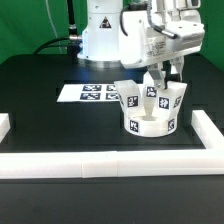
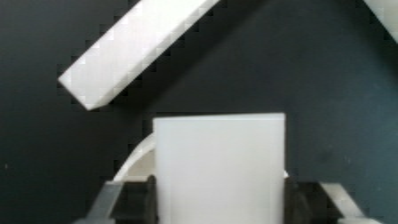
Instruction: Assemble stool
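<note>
The stool (image 1: 150, 112) stands upside down on the black table, near the white border rail in front of it. Its thick round white seat (image 1: 150, 127) lies flat, with short blocky white legs rising from it, each bearing black-and-white square tags. The leg (image 2: 217, 165) at the right stands between the gripper's fingers; the wrist view shows its plain white face.

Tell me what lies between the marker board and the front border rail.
The stool, legs up, with the pincer on one leg; seen in the exterior view.
</note>
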